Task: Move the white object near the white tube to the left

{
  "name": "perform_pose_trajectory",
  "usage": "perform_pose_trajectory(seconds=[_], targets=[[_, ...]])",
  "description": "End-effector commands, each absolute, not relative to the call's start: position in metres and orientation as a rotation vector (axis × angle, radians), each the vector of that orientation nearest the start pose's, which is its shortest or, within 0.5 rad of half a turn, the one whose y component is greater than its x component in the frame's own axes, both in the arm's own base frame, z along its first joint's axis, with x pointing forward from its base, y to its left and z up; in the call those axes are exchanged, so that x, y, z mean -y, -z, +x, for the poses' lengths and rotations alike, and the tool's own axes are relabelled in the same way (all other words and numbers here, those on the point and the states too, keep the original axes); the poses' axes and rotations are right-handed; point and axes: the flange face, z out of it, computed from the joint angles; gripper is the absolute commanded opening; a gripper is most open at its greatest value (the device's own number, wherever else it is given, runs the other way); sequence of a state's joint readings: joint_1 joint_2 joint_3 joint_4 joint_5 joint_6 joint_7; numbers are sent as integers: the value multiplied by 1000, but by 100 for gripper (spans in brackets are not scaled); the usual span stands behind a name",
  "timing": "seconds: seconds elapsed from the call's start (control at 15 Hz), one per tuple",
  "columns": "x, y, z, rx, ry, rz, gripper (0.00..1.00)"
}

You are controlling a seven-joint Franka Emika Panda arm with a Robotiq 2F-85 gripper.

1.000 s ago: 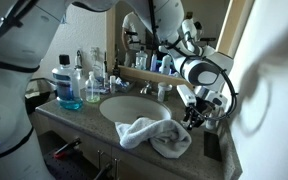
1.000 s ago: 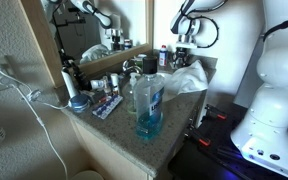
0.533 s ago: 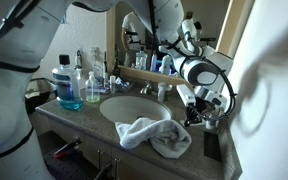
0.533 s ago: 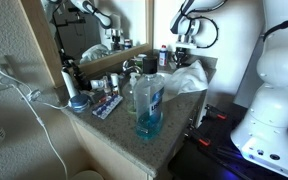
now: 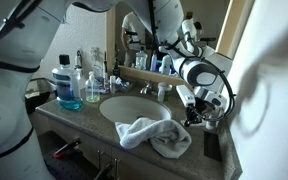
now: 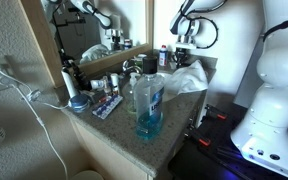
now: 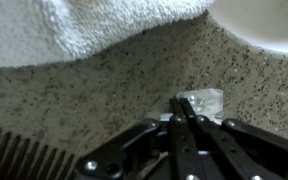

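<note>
Speckled granite fills the wrist view, and the small white object (image 7: 202, 100) lies on it right at the tip of my gripper (image 7: 188, 110), between the towel (image 7: 84, 25) and the sink (image 7: 269, 25) rim. The fingers look pressed together; whether they pinch its edge I cannot tell. I'd go with a low, slow sideways push, keeping clear of the towel. The counter (image 5: 89, 125) carries bottles (image 5: 67, 85) along the mirror side.

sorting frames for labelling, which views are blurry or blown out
Wrist view: the counter is fairly sharp, the towel soft and bright, the sink rim almost blown out, the gripper dark. In an exterior view, an out-of-focus white robot body fills the near edge. In an exterior view, the robot base glares white.
</note>
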State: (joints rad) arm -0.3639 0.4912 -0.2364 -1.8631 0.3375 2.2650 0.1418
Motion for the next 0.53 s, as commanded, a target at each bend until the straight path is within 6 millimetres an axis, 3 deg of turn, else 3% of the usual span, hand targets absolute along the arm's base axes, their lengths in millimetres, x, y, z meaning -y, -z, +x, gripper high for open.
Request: perform_pose_trajectory(seconds=[0.0, 0.47], targets=[[336, -262, 529, -1360, -2, -2649, 4], [317, -297, 530, -1318, 55, -2601, 2]])
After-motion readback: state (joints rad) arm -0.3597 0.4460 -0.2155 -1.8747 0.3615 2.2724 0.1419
